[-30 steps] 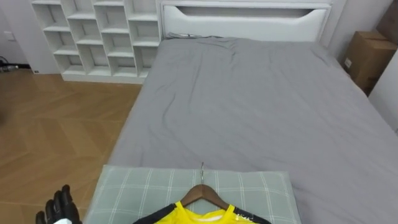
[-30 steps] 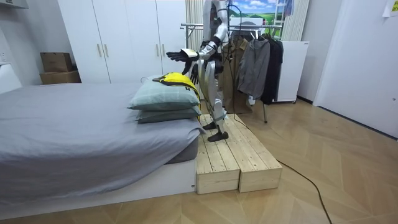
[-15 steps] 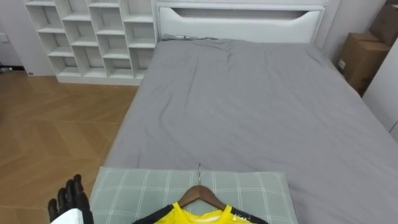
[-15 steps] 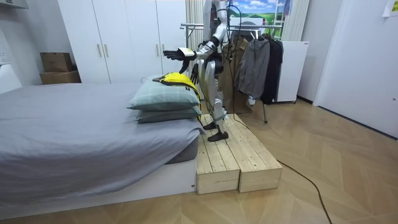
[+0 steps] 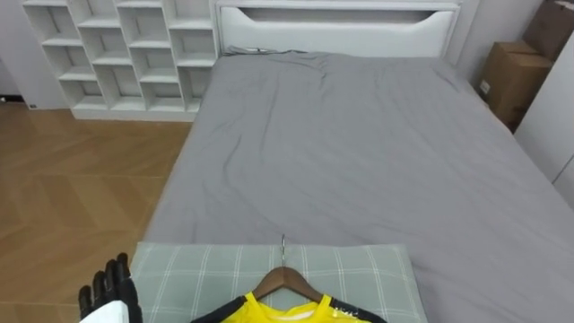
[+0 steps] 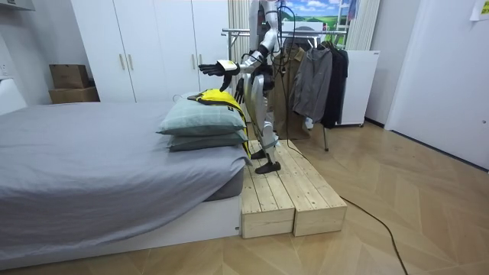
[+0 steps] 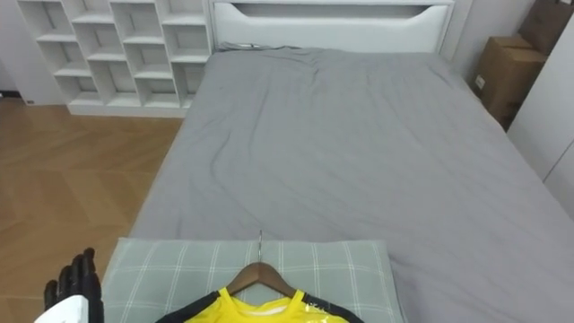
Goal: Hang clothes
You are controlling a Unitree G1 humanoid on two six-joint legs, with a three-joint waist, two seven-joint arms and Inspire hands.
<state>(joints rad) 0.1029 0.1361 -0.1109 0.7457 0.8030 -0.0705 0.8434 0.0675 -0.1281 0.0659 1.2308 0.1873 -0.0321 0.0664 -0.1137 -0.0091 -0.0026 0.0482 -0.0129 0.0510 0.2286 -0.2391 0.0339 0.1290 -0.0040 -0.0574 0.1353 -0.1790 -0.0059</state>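
Since a second ago your left hand point(image 5: 111, 285) has reached a little further out toward the bed point(image 5: 359, 152). In the room view it has slid toward the room view's left, and in the eye view it sits higher in the lower left corner. The head camera has shifted slightly too. The shirt has not stirred.

That left hand is spread, its dark fingers straight and fanned, holding nothing. It hangs just beside the left edge of the top pillow point(image 5: 197, 269), apart from the clothing. Your right hand point(image 6: 239, 90) is the dark shape low by the robot's hips in the room view. It is spread.

You have one yellow shirt point(image 5: 289, 314) with dark trim, threaded on one wooden hanger point(image 5: 285, 280). The hanger's single metal hook points toward the headboard point(image 5: 336, 27). Shirt and hanger lie flat on the checked top pillow, which is the upper of two stacked pillows.

There is one bed under a grey sheet, and one white cubby shelf point(image 5: 126, 54) to its left. Two cardboard boxes point(image 5: 508, 79) stand to its right.

The robot stands upright on two wooden platforms point(image 6: 286, 195) laid side by side at the pillow end. One clothes rack point(image 6: 321, 76) behind it carries dark garments.
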